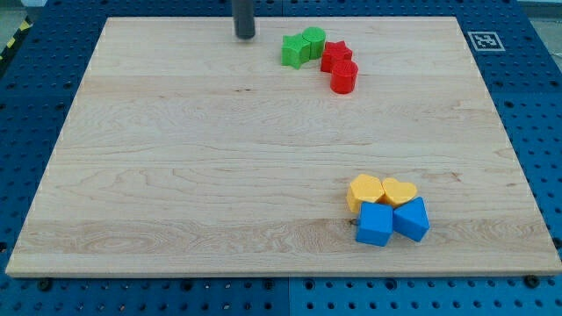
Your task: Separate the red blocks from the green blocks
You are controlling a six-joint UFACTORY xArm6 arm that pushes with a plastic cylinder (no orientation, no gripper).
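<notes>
Two green blocks sit near the view's top: a green star-like block [294,51] and a green rounded block [313,40] touching it on its right. A red star block [335,55] touches the green rounded block, and a red cylinder-like block [343,76] lies just below the red star. My tip [245,35] stands on the board to the left of the green blocks, about a block's width apart from them, touching nothing.
Near the view's bottom right lie a yellow hexagonal block [365,190], a yellow heart block [399,191], a blue block [375,225] and another blue block [412,219], clustered together. The wooden board [176,175] rests on a blue perforated table, with a marker tag [483,40] at top right.
</notes>
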